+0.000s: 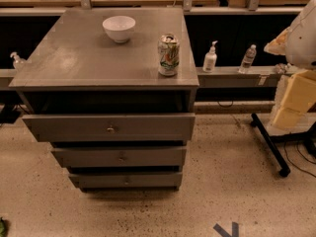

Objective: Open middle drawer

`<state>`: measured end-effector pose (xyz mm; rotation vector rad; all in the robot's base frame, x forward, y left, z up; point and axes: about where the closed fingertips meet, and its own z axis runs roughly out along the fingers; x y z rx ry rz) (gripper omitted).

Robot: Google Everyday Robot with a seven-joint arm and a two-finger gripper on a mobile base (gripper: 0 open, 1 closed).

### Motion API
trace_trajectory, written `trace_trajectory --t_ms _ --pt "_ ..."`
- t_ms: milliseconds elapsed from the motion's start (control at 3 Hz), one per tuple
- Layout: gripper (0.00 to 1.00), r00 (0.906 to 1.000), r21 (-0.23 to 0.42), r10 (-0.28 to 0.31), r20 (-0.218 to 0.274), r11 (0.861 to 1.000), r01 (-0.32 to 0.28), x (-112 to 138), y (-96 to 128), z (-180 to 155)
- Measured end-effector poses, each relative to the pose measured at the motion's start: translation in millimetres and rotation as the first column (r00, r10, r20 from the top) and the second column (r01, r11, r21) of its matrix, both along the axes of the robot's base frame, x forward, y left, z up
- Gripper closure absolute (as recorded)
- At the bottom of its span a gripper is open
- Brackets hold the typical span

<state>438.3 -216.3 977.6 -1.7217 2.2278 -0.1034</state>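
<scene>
A grey cabinet (98,58) stands in the middle of the camera view with three drawers stacked at its front. The middle drawer (89,157) has a plain flat front of medium height and a small dull knob (121,157) at its centre. Its front sits a little back under the taller top drawer (64,127), which has a brass knob (110,129). The slim bottom drawer (148,180) is below. Part of my white and pale yellow arm (298,90) shows at the right edge, well right of the cabinet. My gripper is in view there too.
On the cabinet top stand a white bowl (119,27) and a drink can (168,54). A ledge behind holds a pump bottle (210,58) and a water bottle (248,58). A black stand leg (269,144) crosses the speckled floor at the right.
</scene>
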Motion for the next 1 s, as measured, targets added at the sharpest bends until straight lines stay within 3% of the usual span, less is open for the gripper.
trace_trajectory --t_ms 333,667,1000 --pt "0.00 1.0000 0.005 0.007 -0.003 1.000 -0.007 1.5 2.8 -2.9" --pt "0.00 0.9990 0.036 0.041 -0.019 0.999 -0.040 7.7 20.8 -19.4" --pt "0.00 0.9971 0.112 0.074 -0.018 0.991 -0.072 -1.9 62.4 -54.6"
